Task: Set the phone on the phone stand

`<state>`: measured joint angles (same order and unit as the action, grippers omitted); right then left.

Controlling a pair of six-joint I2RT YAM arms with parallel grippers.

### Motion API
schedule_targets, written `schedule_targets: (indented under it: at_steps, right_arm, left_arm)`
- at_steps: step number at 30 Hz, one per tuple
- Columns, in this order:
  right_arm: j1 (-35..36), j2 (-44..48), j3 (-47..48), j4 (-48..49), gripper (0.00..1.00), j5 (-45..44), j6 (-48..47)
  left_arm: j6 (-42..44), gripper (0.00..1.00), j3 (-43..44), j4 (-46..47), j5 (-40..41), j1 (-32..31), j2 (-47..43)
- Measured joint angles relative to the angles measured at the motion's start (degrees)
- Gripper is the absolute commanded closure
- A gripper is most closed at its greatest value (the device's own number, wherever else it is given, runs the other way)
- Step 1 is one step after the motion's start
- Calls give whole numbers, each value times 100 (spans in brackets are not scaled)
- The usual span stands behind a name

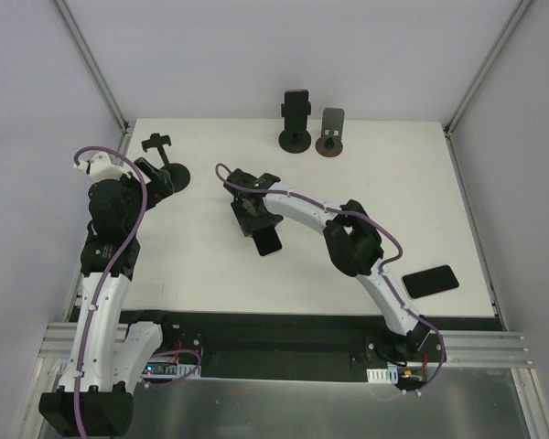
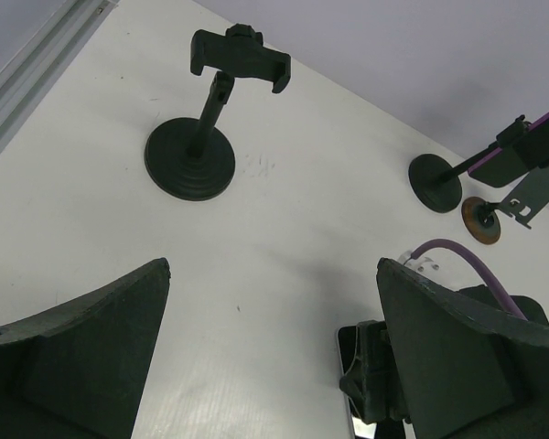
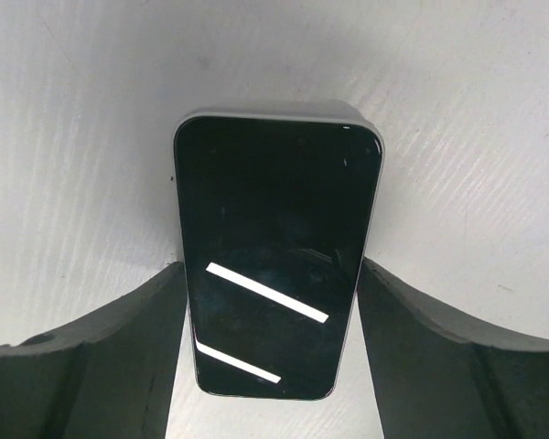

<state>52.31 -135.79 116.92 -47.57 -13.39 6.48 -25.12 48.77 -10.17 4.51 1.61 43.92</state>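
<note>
A black phone (image 3: 270, 256) lies screen-up between the fingers of my right gripper (image 3: 272, 274), whose opening pads are at its two long edges. From above, the phone (image 1: 268, 240) sticks out below the right gripper (image 1: 254, 219) at the table's middle, at or just above the surface. The empty black phone stand (image 1: 163, 166) with a clamp top stands at the back left; in the left wrist view the stand (image 2: 201, 137) is ahead of my left gripper (image 2: 274, 270). My left gripper (image 1: 154, 181) is open and empty beside the stand.
A second black phone (image 1: 430, 280) lies at the table's right front. A black stand holding a phone (image 1: 296, 114) and a small grey stand (image 1: 331, 131) are at the back centre. Frame posts rise at the back corners.
</note>
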Motion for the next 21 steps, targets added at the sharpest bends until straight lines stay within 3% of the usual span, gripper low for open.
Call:
schedule_targets:
  at_steps: [4, 11, 21]
  right_arm:
    - [-7, -83, 131, -74, 18, 68, -59]
    - [-31, -133, 212, -122, 17, 164, -131]
    - [-125, -247, 380, -199, 30, 385, -164]
  left_arm:
    - [-17, 6, 0, 0, -2, 0, 17]
    - [-87, 7, 0, 0, -7, 0, 33]
    - [-103, 7, -2, 0, -20, 0, 33]
